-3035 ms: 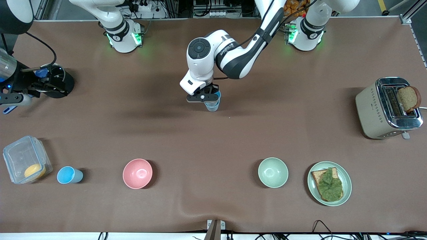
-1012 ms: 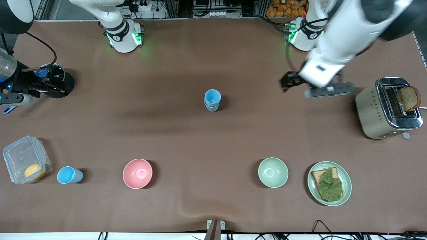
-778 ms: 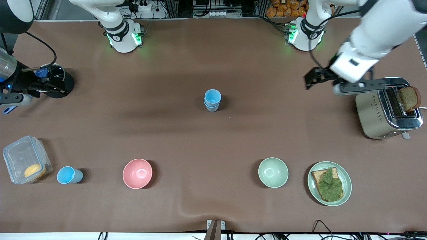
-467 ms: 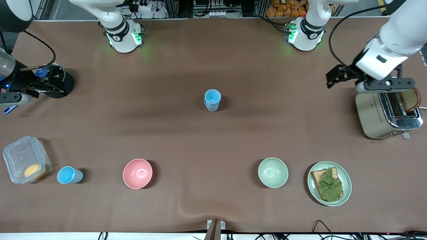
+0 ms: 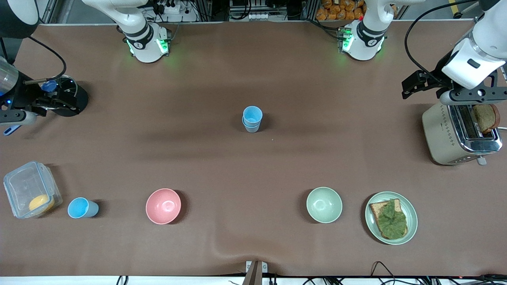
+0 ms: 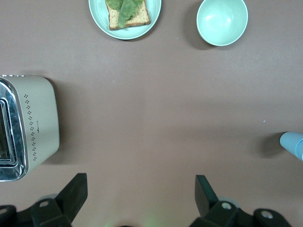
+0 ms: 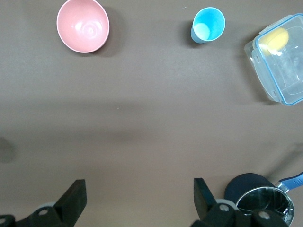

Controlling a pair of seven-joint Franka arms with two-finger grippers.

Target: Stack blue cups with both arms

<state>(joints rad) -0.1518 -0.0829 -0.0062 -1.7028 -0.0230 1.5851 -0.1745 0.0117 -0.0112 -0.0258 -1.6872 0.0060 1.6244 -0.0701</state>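
Two blue cups [image 5: 252,118] stand nested, one in the other, in the middle of the table; their edge shows in the left wrist view [image 6: 292,144]. A third blue cup [image 5: 82,208] stands alone near the front camera toward the right arm's end, beside a clear box; it also shows in the right wrist view [image 7: 207,24]. My left gripper [image 5: 473,95] is open and empty, up in the air over the toaster's edge [image 6: 139,187]. My right gripper [image 5: 18,114] is open and empty over the table by a black pot [image 7: 138,189]; that arm waits.
A toaster [image 5: 459,128] with a bread slice stands at the left arm's end. A pink bowl [image 5: 163,206], a pale green bowl [image 5: 324,204] and a plate [image 5: 412,215] with toast and lettuce line the near side. A clear box [image 5: 29,190] and black pot [image 5: 69,97] sit at the right arm's end.
My left gripper has let go of the upper cup, risen and swung from the stack to over the toaster. The two nested cups stay put. The right arm has not moved.
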